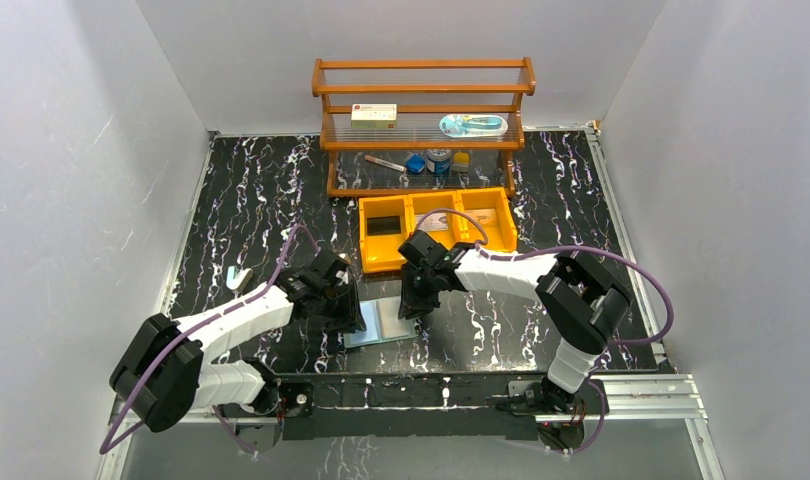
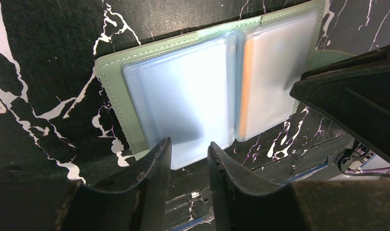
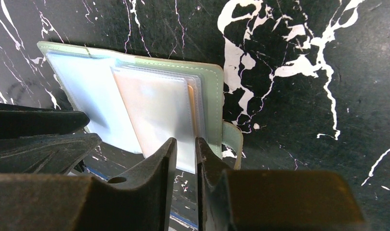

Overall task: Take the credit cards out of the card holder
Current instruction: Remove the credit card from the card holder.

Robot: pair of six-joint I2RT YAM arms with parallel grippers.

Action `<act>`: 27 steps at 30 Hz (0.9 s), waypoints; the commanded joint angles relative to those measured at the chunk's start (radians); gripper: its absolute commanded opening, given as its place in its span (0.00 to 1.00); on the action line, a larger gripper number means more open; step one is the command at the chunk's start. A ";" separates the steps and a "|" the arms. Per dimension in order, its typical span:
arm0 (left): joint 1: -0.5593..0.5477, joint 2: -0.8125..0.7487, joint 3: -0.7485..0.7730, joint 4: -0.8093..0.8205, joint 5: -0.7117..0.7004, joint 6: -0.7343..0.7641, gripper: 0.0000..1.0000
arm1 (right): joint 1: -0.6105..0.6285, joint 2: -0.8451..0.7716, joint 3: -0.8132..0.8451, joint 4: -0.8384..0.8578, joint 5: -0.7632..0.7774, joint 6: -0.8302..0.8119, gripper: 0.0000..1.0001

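Basically the card holder (image 1: 381,322) lies open and flat near the counter's (image 1: 251,200) near edge, between both claws. At its left sleeve's near edge the left claw (image 2: 188,149) is narrowly open, empty. On the right sleeve's edge the right claw (image 3: 185,147) is almost closed, grip unclear. An orange-tan credit card (image 2: 246,82) sits in the right sleeve. Risks: pinching sleeve plus card drags the whole holder off the edge; claws close together could clash. Orange bins (image 1: 381,262) just beyond, so room looks sideways
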 commanded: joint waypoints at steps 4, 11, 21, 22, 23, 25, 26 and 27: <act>0.002 0.010 -0.023 0.007 0.032 0.001 0.32 | 0.007 -0.018 0.055 0.026 -0.039 -0.021 0.29; 0.002 0.008 -0.025 0.009 0.030 0.000 0.32 | 0.015 -0.022 0.086 0.015 -0.030 -0.024 0.29; 0.002 0.005 -0.013 0.006 0.024 0.000 0.32 | 0.019 -0.050 0.081 0.083 -0.075 0.003 0.29; 0.002 0.003 -0.013 0.006 0.023 -0.002 0.32 | 0.019 -0.059 0.073 0.100 -0.081 0.010 0.30; 0.002 0.000 -0.013 0.005 0.021 -0.002 0.32 | 0.019 -0.066 0.067 0.111 -0.083 0.017 0.30; 0.002 -0.002 -0.012 0.004 0.017 -0.002 0.32 | 0.019 -0.073 0.068 0.107 -0.075 0.025 0.31; 0.002 -0.004 -0.012 0.003 0.017 -0.002 0.32 | 0.019 -0.072 0.077 0.090 -0.065 0.029 0.32; 0.002 -0.003 -0.010 0.002 0.016 -0.002 0.32 | 0.019 -0.070 0.082 0.076 -0.063 0.028 0.32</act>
